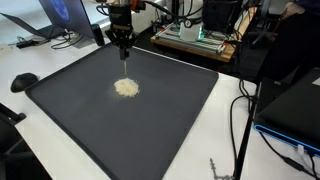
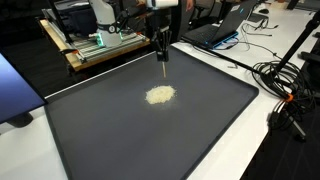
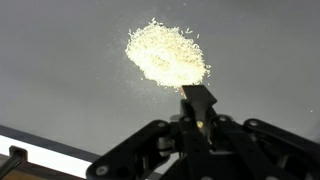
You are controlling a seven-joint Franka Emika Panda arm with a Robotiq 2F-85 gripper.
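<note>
We saw the gripper [image 3: 197,98], its fingers closed on a thin stick, hanging close over the pale pile of grains [image 3: 167,55] on the dark mat [image 3: 60,70].

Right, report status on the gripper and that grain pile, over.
Gripper shut on thin stick, stick pointing down. Pale grain pile heaped on dark mat, stick tip near its edge. Nothing else between them.

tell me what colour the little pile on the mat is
Pale cream, almost white; the pile shows best in the wrist view.
</note>
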